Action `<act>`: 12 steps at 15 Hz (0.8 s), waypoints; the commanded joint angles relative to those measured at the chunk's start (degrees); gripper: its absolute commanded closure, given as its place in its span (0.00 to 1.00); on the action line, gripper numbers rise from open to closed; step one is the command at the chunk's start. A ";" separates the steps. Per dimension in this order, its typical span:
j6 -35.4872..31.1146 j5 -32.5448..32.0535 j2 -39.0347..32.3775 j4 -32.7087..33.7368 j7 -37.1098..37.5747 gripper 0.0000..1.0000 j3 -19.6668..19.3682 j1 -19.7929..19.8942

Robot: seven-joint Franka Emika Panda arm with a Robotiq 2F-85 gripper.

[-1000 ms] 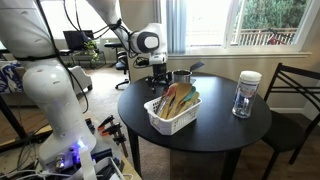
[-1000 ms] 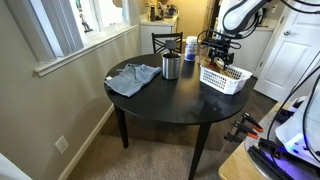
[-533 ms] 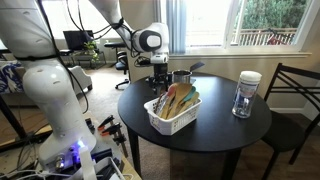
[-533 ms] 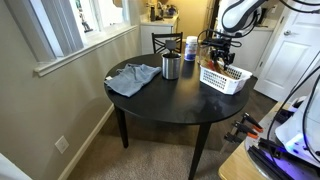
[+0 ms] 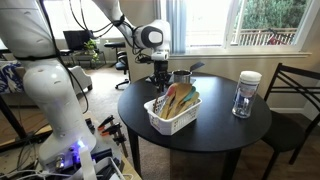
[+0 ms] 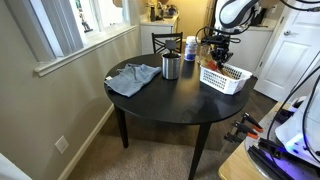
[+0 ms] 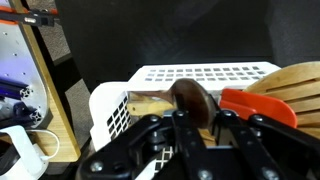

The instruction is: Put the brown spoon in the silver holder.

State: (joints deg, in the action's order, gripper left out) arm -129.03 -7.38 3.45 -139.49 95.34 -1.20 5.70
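Note:
The brown spoon (image 7: 188,100) stands with its dark round bowl up between my fingers in the wrist view, and its handle is hidden behind the hand. My gripper (image 7: 195,122) is shut on it over the near end of the white basket (image 7: 190,72). In both exterior views the gripper (image 5: 160,82) (image 6: 218,58) hangs just above the basket (image 5: 172,112) (image 6: 224,78). The silver holder (image 5: 182,76) (image 6: 171,67) stands upright on the round black table (image 5: 215,135), apart from the basket.
Tan wooden utensils (image 7: 295,80) and an orange one (image 7: 258,103) lie in the basket beside the spoon. A clear jar with a white lid (image 5: 246,94) stands on the table. A grey cloth (image 6: 133,78) lies near the holder. A chair (image 5: 292,95) stands at the table's edge.
The jaws have closed in on the brown spoon. The hand sits about as high over the basket as a second ago.

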 commanded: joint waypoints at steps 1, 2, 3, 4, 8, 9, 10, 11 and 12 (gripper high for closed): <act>1.45 1.98 -0.19 0.60 -1.23 0.96 -0.39 -0.81; 1.74 2.05 -0.14 0.62 -1.31 0.95 -0.40 -0.89; 2.11 2.18 -0.07 0.71 -1.35 0.95 -0.40 -1.00; 2.45 2.15 0.35 0.55 -1.36 0.93 -0.40 -1.10; 8.37 1.79 4.44 0.79 -2.26 0.93 -0.44 -1.13; 10.10 2.05 5.36 1.10 -2.74 0.93 -0.48 -1.09; 11.92 2.54 8.15 0.99 -3.91 0.93 -0.60 -1.00; 13.61 2.73 9.73 1.34 -4.77 0.93 -0.60 -0.94; 15.36 3.31 11.91 1.71 -5.74 0.93 -0.71 -0.81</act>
State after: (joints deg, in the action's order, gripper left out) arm -118.62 -6.83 8.00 -137.30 94.08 -1.23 4.94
